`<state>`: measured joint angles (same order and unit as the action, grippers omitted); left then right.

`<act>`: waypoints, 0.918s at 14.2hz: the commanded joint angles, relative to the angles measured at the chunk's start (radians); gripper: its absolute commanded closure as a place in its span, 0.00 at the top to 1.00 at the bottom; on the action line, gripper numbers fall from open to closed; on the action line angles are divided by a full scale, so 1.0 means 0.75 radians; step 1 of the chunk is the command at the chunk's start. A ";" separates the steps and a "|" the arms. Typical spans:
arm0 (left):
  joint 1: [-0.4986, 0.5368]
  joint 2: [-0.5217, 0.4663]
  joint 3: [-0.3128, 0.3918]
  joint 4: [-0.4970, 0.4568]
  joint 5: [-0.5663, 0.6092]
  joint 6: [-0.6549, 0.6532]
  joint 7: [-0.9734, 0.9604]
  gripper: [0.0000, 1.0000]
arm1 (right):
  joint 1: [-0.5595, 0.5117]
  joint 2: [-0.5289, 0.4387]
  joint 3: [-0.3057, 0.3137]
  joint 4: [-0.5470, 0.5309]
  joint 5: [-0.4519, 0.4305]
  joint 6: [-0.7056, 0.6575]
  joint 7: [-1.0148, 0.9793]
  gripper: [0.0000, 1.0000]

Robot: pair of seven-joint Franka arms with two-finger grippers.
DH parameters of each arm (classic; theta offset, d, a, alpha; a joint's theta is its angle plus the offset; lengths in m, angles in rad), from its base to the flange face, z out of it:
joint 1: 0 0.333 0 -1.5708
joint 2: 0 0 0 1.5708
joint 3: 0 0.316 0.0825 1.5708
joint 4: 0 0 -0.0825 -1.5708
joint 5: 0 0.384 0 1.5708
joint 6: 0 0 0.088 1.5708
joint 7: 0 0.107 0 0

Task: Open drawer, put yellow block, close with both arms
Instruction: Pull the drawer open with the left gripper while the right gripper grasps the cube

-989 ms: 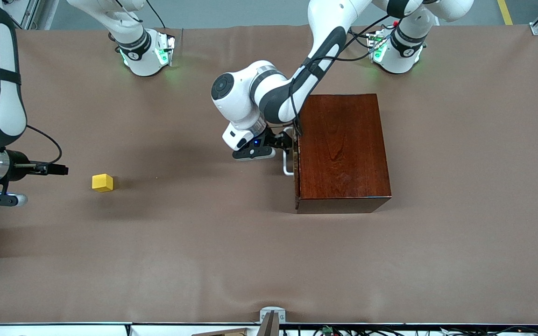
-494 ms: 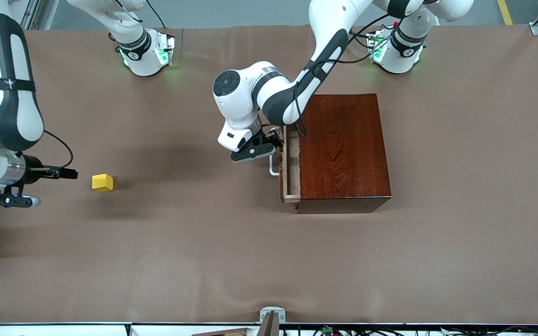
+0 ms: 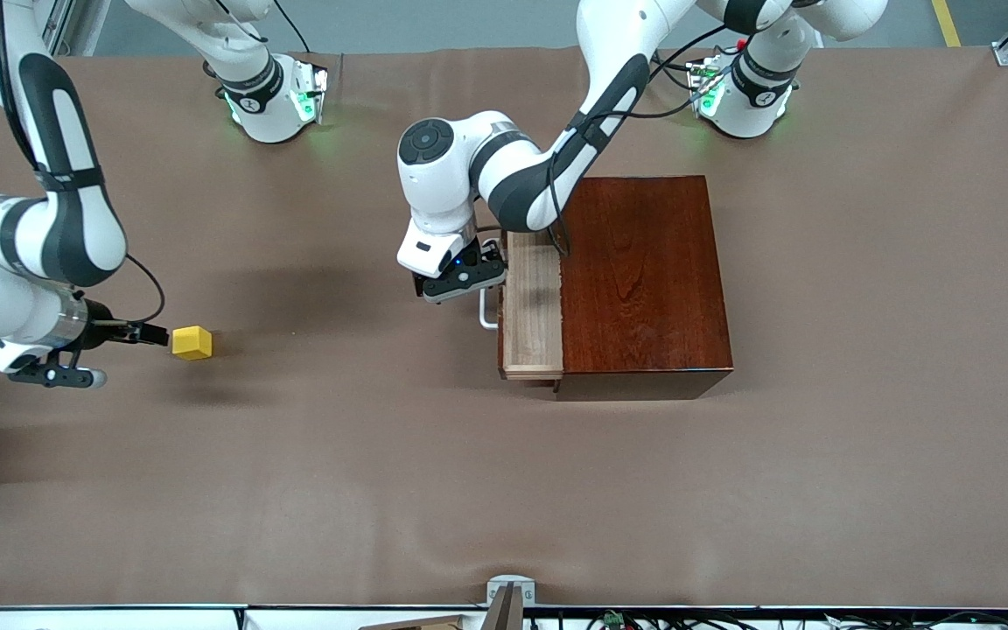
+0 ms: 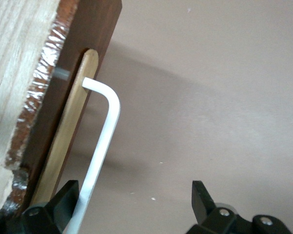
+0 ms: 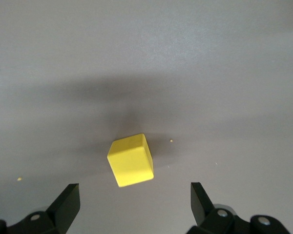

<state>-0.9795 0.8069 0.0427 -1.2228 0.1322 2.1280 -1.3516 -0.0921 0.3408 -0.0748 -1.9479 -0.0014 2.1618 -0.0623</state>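
The drawer stands partly pulled out of the dark wooden box, its pale inside showing. My left gripper is at the white handle. In the left wrist view that gripper is open, and the handle bar lies between its fingers, close against one of them. The yellow block sits on the table toward the right arm's end. My right gripper is still well above the table and open. In the right wrist view the block lies just ahead of the right gripper, with nothing held.
The brown table cover spreads wide between the block and the box. Both arm bases stand along the table edge farthest from the front camera. A small metal bracket sits at the nearest edge.
The drawer has slid out of the box toward the right arm's end, with the left gripper moving along at the handle. The right gripper has moved down toward the yellow block.
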 commanded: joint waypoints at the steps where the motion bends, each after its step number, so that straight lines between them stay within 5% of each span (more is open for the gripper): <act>1: -0.013 0.053 -0.049 0.047 -0.056 0.198 -0.108 1.00 | -0.016 0.024 0.018 -0.072 0.018 0.114 0.018 1.00; 13: 0.017 -0.039 -0.051 0.037 -0.070 0.237 -0.149 1.00 | 0.002 0.088 0.026 -0.268 0.020 0.451 0.020 0.95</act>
<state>-0.9784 0.8036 0.0158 -1.2022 0.0988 2.2950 -1.4498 -0.0902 0.4092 -0.0623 -2.1274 -0.0014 2.4760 -0.0557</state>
